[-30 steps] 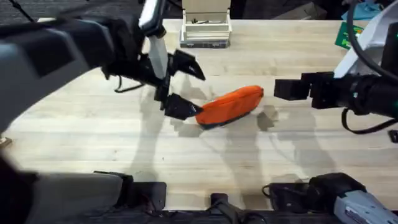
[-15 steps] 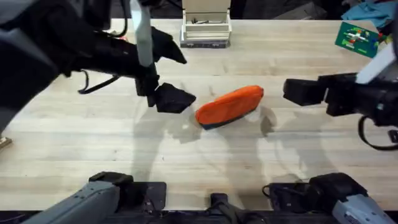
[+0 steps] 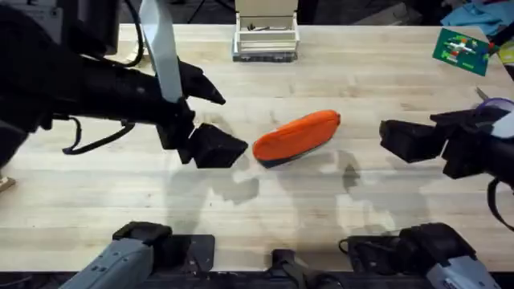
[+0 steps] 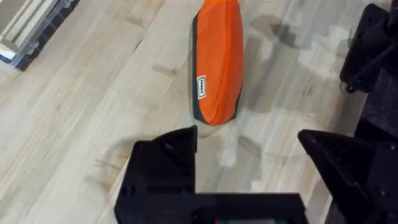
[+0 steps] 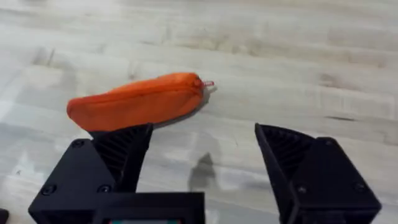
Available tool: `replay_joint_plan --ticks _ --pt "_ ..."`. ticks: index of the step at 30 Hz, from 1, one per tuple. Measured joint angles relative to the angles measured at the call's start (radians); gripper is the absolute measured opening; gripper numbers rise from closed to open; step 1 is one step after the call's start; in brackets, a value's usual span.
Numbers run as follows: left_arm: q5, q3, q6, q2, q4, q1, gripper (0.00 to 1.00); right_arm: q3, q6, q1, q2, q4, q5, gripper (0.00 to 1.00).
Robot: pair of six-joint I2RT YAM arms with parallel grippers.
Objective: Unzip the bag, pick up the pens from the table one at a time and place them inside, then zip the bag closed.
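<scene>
Two grippers open, holding nothing | left gripper (image 3: 210, 120) raised well above table, clear of orange pencil pouch (image 3: 297, 136), right gripper (image 5: 202, 165) well apart | pouch lies on wooden table (image 3: 241, 209), looks zipped; no pens seen, probably inside.

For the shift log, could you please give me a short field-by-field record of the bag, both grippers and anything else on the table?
bag: orange bag lying on the table, near its middle, no gripper touching it
pens: none visible on the tabletop
left gripper: open, empty, high above the table, clear of the bag's near end
right gripper: open, empty, off the bag's other end, clearly apart
other items: white box at the far edge; green package at the far right corner
</scene>
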Motion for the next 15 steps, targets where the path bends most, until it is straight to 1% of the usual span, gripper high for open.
replay_joint_plan --ticks 15 --pt "0.0 0.0 -0.007 -0.013 0.004 0.0 0.995 0.0 0.001 0.0 0.0 -0.065 0.0 0.998"
